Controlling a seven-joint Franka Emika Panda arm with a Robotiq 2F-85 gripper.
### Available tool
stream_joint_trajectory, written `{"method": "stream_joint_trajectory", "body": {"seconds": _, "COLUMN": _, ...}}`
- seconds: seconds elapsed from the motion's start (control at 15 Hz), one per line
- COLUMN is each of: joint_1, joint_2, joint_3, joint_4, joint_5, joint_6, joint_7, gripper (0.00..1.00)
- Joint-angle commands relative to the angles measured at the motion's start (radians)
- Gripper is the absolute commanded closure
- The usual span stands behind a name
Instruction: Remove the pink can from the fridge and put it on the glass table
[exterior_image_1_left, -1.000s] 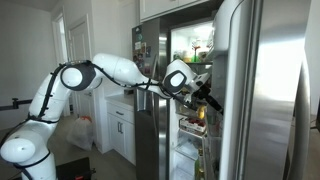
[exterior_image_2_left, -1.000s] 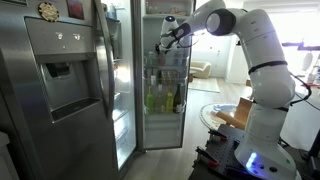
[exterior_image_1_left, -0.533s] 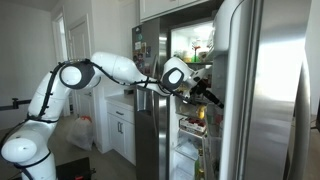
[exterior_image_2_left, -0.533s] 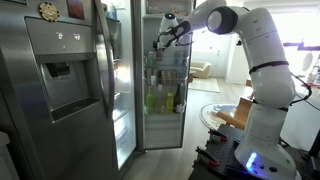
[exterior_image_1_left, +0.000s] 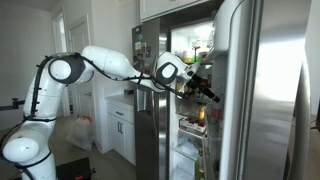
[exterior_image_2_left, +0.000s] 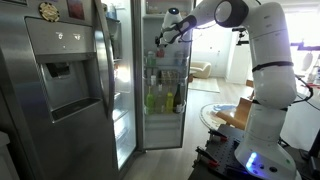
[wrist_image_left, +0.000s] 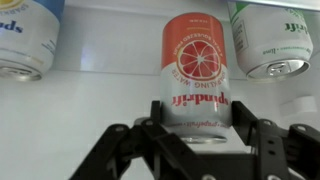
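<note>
Wrist view: my fingers (wrist_image_left: 246, 135) clamp the can (wrist_image_left: 197, 60) by its side wall. It is probably thin, smooth and slippery, so I hold firmly without crushing.

— Where is the small pale pink drink can (wrist_image_left: 198, 70) with the red grapefruit picture?
— Inside the tall stainless-steel fridge (exterior_image_2_left: 60, 120), whose door stands open, at an upper bin on the inside of that door.

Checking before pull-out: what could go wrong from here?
The fingers seem to grip the pink can only near one end; it may tilt or slip during withdrawal.
The blue-labelled can and green-labelled can sit close on either side; a sideways move could knock them.
The fridge door stands near the arm; retreating might clip it.
</note>
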Motion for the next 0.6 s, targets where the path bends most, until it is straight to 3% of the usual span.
{"method": "stream_joint_trajectory", "body": {"seconds": 0.0, "joint_1": 0.033, "joint_2": -0.108, "joint_3": -0.040, "joint_4": -0.113, "joint_5": -0.076, "joint_6": 0.030, "joint_7": 0.066, "gripper": 0.55}}
{"method": "stream_joint_trajectory", "body": {"seconds": 0.53, "joint_1": 0.053, "joint_2": -0.281, "joint_3": -0.049, "joint_4": -0.283, "joint_5": -0.227, "joint_6": 0.009, "joint_7": 0.177, "gripper": 0.55}}
